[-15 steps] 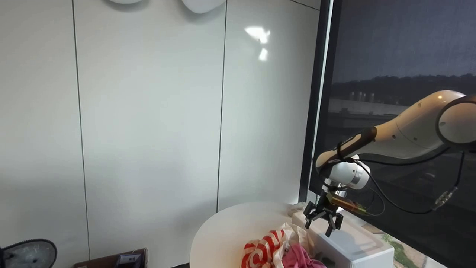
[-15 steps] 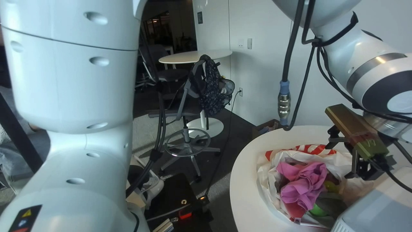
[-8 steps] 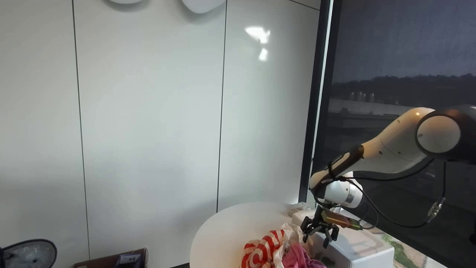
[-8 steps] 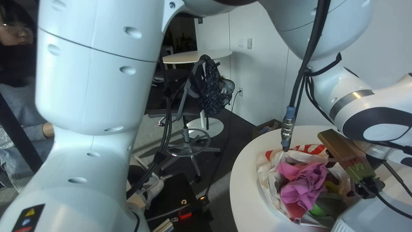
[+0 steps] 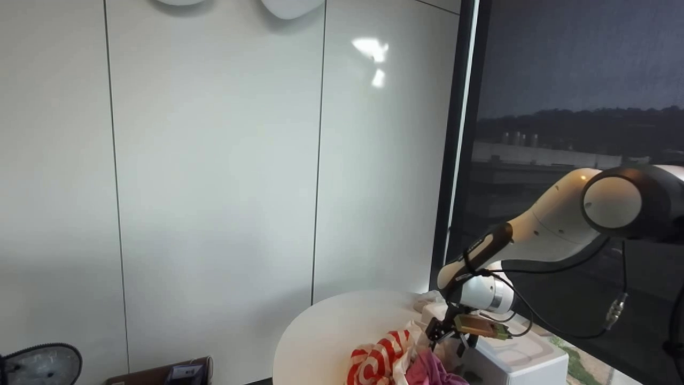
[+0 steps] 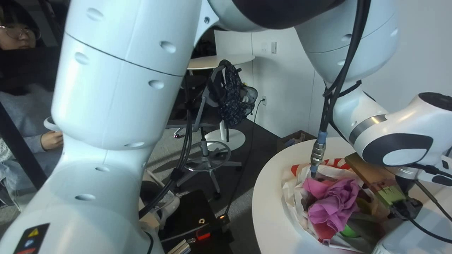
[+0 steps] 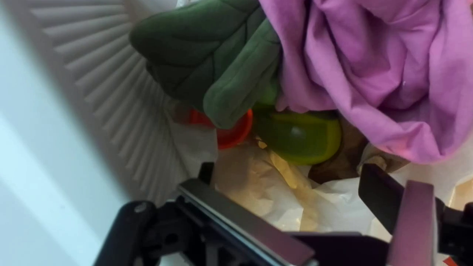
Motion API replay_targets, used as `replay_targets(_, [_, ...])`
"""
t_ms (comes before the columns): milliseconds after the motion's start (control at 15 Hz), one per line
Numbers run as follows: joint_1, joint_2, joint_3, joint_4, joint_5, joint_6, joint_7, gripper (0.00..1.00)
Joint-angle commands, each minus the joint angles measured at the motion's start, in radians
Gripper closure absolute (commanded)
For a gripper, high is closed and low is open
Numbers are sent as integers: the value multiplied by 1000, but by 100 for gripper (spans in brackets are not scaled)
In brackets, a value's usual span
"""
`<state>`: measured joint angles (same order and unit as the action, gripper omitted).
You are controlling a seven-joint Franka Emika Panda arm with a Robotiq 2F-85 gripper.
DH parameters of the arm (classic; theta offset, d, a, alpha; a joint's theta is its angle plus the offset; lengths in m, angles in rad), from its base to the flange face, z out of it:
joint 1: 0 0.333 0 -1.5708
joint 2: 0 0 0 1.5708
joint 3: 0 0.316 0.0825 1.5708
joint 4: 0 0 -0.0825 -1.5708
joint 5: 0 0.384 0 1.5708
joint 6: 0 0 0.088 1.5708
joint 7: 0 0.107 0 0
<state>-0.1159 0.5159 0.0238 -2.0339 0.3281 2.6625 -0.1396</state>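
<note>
tool [image 5: 446,350] hangs spread wide at the edge of a red-and-white bag [image 5: 375,361] on a round worktop [image 5: 320,337].
in the bag lie a pink cloth [image 7: 369,70] and a green leaf-shaped piece [image 7: 203,48]; a white box [image 5: 515,350] stands beside the bag.

Office: swivel chair [image 6: 203,123], round table [image 6: 267,201]
</note>
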Motion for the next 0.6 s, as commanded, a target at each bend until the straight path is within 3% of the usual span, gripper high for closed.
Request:
replay_targets(0, [18,12,-21,-23,-79,117,31,0])
replay_targets(267, [38,31,-62,-34,-167,185,93,0])
replay_targets(533, [39,38,-67,-35,-200,181,126,0])
